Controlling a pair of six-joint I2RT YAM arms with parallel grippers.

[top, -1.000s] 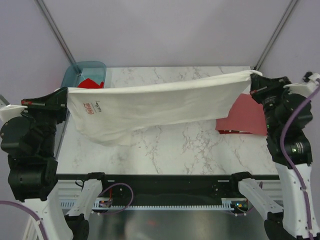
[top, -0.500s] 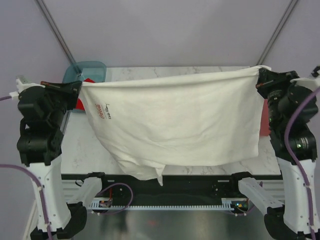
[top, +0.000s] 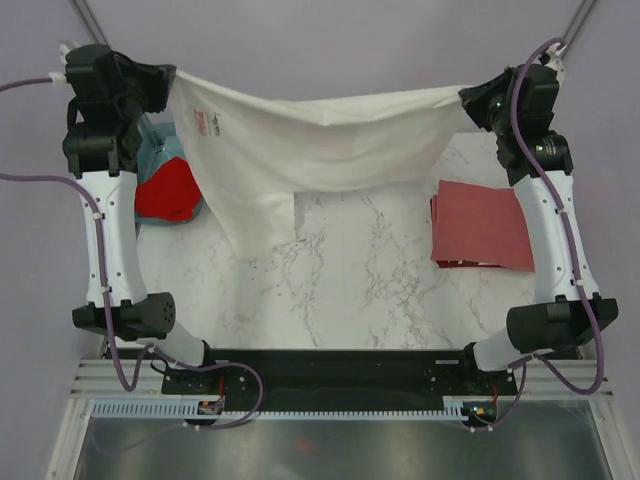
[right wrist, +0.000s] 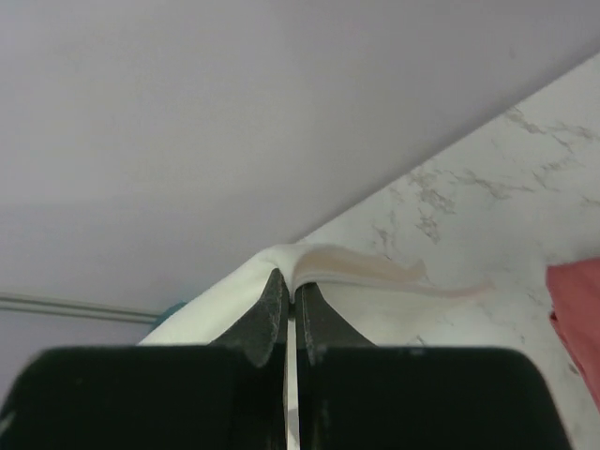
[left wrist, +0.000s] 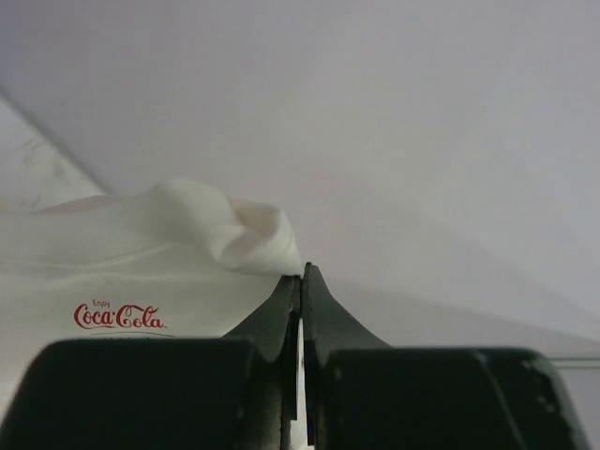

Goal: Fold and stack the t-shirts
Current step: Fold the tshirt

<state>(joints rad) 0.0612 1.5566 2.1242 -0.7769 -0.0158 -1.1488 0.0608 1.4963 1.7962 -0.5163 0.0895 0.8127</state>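
Observation:
The white t-shirt [top: 320, 150] hangs stretched in the air between both grippers at the far side, its red print [top: 207, 122] near the left end. My left gripper [top: 172, 85] is shut on its left corner, which also shows in the left wrist view [left wrist: 225, 230]. My right gripper [top: 466, 97] is shut on its right corner, seen in the right wrist view [right wrist: 356, 267]. The shirt's lower part droops to the table at left centre. The dull brick-red t-shirt [top: 482, 225] lies folded at the right. The bright red t-shirt [top: 168, 190] lies bunched at the left.
The teal tub [top: 158, 152] stands at the back left with the bright red shirt in it, partly hidden by my left arm. The marble table [top: 360, 290] runs to a black front rail. Both arms reach high and far back.
Both grippers have moved toward the far side, carrying the white shirt back. The shirt no longer hangs over the front edge, and the brick-red shirt is uncovered.

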